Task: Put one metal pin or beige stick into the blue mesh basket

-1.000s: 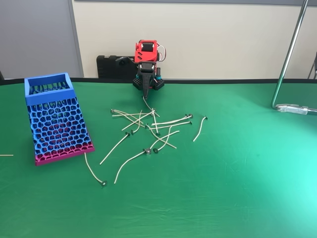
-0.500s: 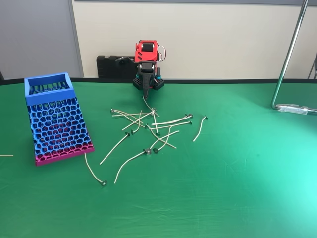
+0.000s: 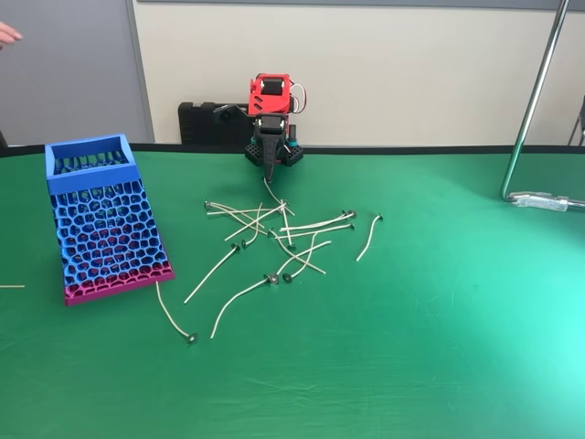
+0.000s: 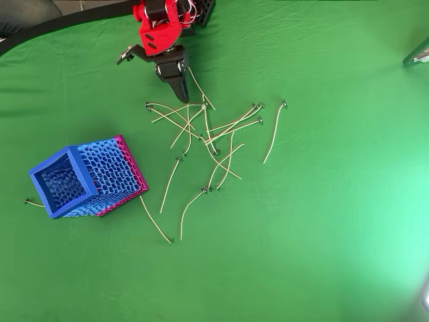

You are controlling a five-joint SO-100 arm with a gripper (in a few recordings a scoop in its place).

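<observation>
Nothing on the table has shifted since a second ago; arm and sticks sit as they did, and the one newcomer is a person's hand point(image 3: 7, 35) at the top left edge of the fixed view.

Your nearest candidate is the beige stick point(image 4: 200, 87) lying just beside the gripper point(image 4: 179, 94). In the overhead view it runs on a diagonal, from beside the dark fingers down and right toward the pile of sticks point(image 4: 214, 134), so its long axis is slanted relative to the way the gripper points. You would likely need to turn the wrist so the jaws close across it rather than along it.

The gripper hangs tip-down close to the arm's base, above the green table point(image 4: 322, 221). Its fingers look drawn together with nothing between them, though the tip is too small to be certain.

The blue mesh basket point(image 3: 108, 219) stands upright well apart from the pile, to the left in the fixed view, its open top facing up. A loose stick point(image 4: 155, 220) lies at its foot.
</observation>
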